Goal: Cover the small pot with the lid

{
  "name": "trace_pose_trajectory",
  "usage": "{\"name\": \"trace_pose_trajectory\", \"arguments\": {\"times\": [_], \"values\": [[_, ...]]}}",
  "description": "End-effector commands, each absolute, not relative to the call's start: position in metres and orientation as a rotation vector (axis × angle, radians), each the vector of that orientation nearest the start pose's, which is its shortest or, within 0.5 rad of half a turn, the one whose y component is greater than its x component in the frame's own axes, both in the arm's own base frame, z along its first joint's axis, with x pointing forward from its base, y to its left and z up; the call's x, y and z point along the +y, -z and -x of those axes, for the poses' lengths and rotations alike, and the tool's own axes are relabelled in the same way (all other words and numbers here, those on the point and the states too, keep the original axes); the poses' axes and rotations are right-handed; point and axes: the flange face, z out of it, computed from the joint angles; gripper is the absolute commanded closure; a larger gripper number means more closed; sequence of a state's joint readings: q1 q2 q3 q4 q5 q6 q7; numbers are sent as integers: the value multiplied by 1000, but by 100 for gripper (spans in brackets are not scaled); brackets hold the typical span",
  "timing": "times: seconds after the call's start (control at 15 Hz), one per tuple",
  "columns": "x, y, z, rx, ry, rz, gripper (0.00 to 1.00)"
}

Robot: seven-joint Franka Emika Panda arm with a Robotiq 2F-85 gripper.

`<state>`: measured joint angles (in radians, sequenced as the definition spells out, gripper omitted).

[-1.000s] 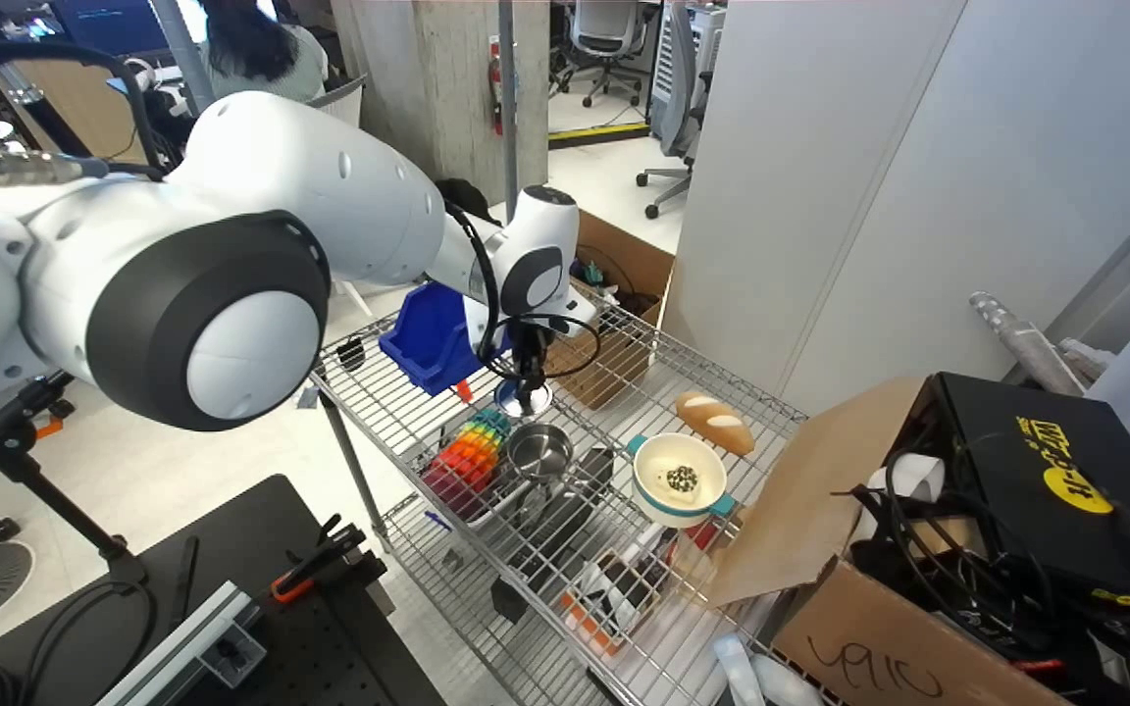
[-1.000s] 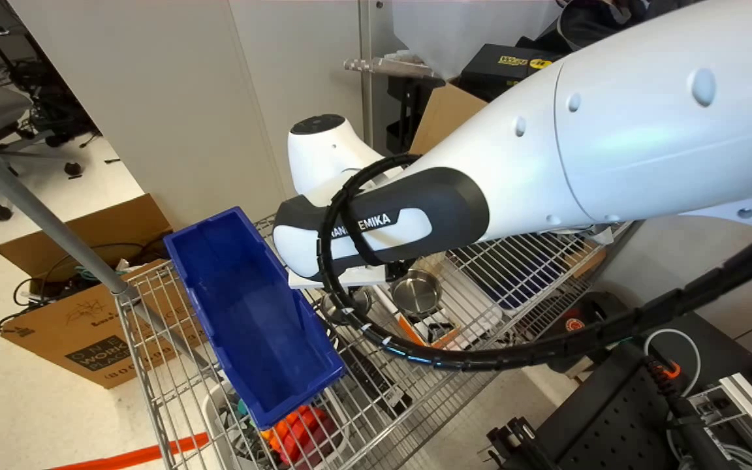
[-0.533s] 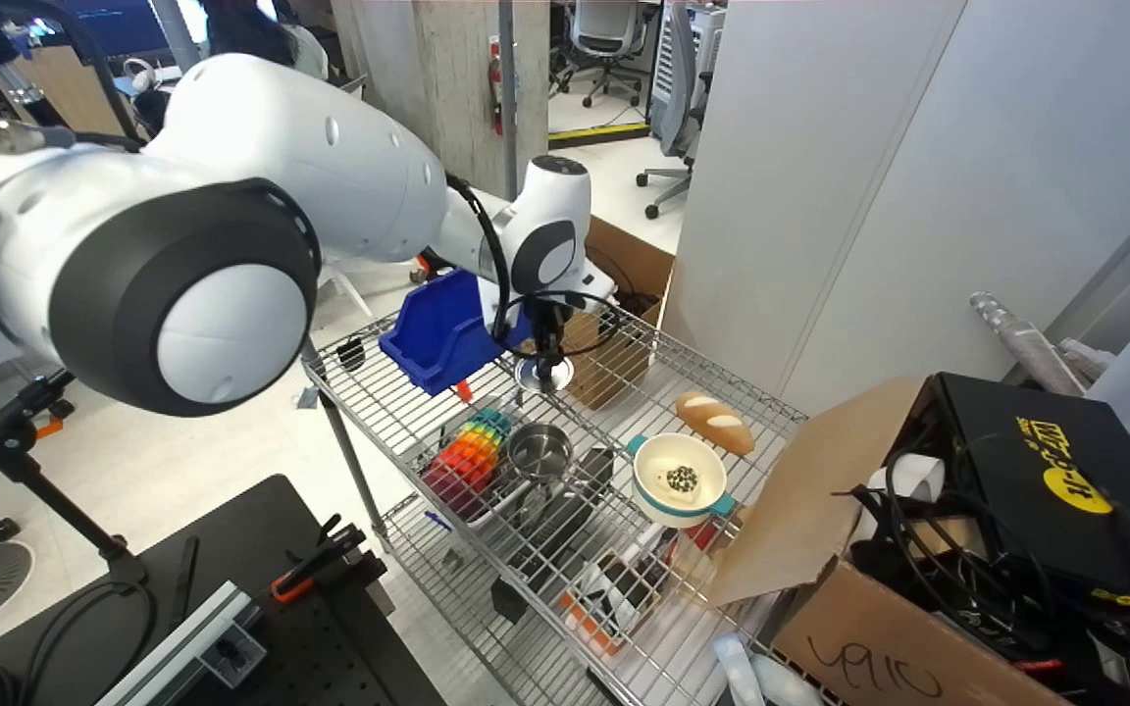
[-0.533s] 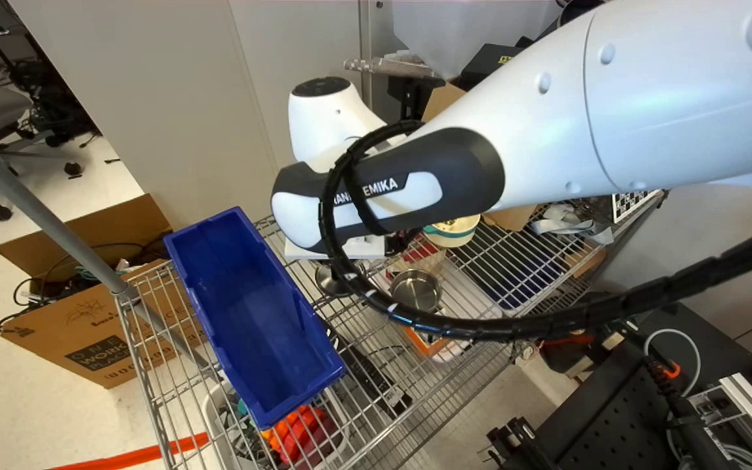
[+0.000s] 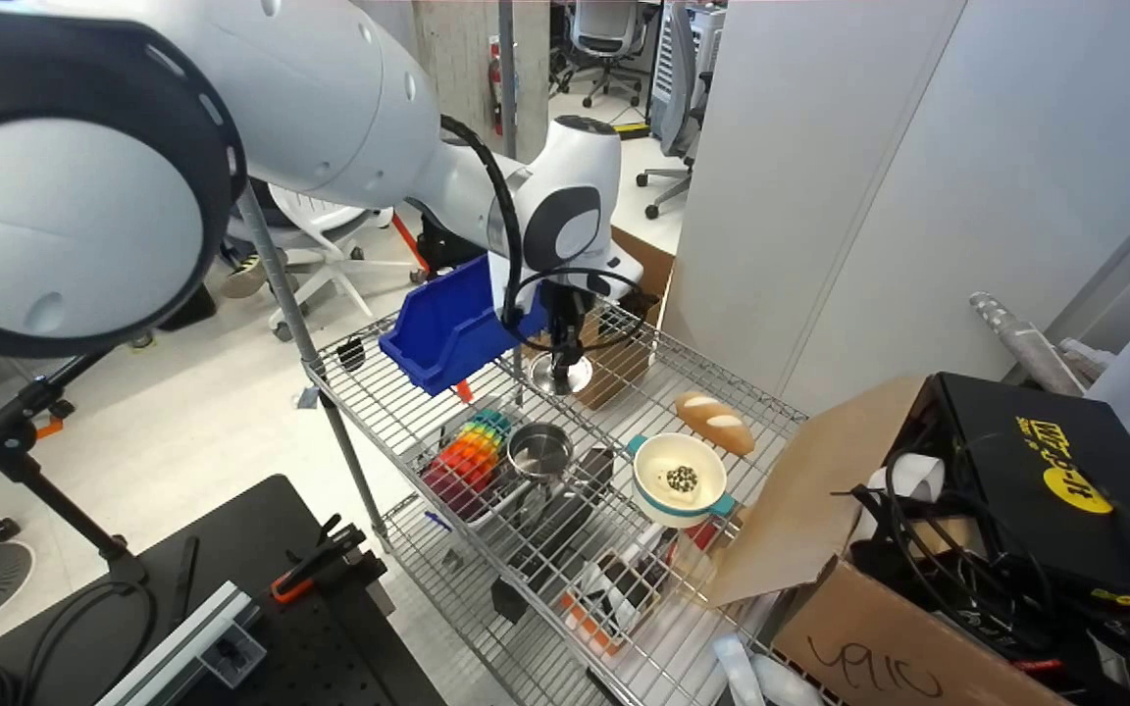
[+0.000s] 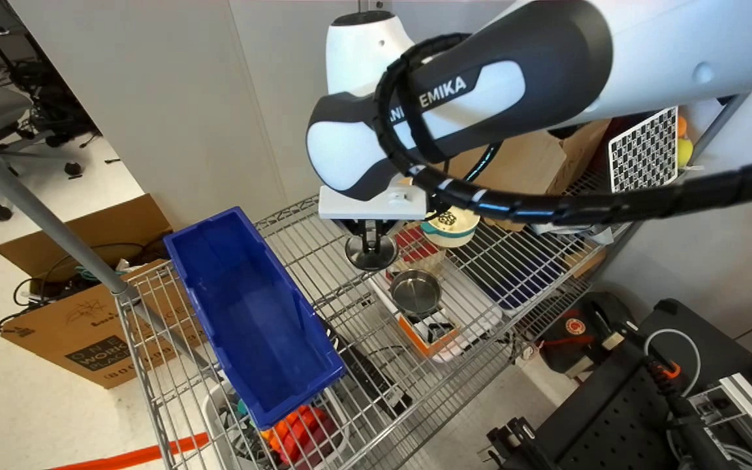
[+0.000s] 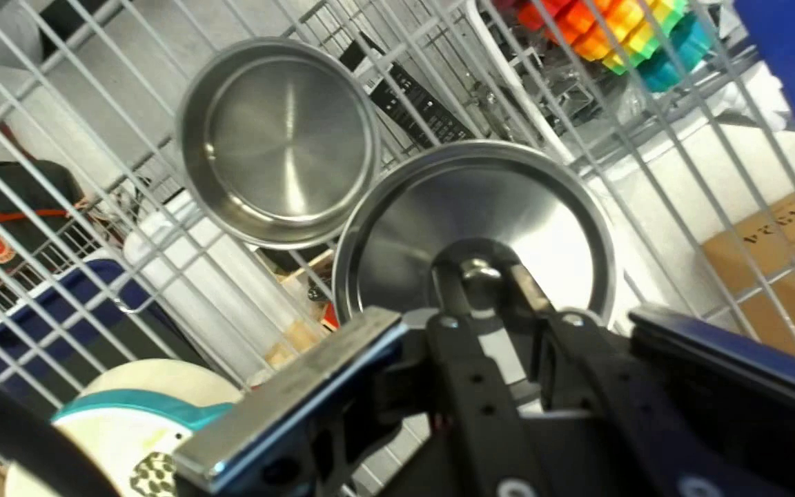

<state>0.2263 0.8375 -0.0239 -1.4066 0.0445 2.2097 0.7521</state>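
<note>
Hand [image 7: 488, 281] with lid [image 7: 470, 207] farther from bin [image 6: 255, 320].

I have open room above the pot [image 6: 415, 294], near the lid [image 6: 372, 262] in my jaws; bin [image 6: 255, 320] and dish [image 6: 457, 239] stand as obstacles to either side.

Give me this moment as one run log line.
end effector: holding lid by knob | small pot: upright, uncovered | covering: not yet done

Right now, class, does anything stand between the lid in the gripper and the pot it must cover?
Nothing visible does: the gripper holds the lid beside the open pot, with no object showing between them.
</note>
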Motion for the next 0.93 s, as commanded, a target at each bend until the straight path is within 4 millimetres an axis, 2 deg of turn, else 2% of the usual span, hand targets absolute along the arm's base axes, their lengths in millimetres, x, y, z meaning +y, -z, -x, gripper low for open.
{"name": "trace_pose_trajectory", "arguments": {"times": [0.0, 0.33, 0.67, 0.87], "values": [[119, -199, -683, 935, -161, 3038, 95], [94, -162, -663, 956, -258, 3047, 95], [91, -138, -649, 933, -309, 3064, 95], [92, -128, -647, 913, -259, 3077, 95]]}}
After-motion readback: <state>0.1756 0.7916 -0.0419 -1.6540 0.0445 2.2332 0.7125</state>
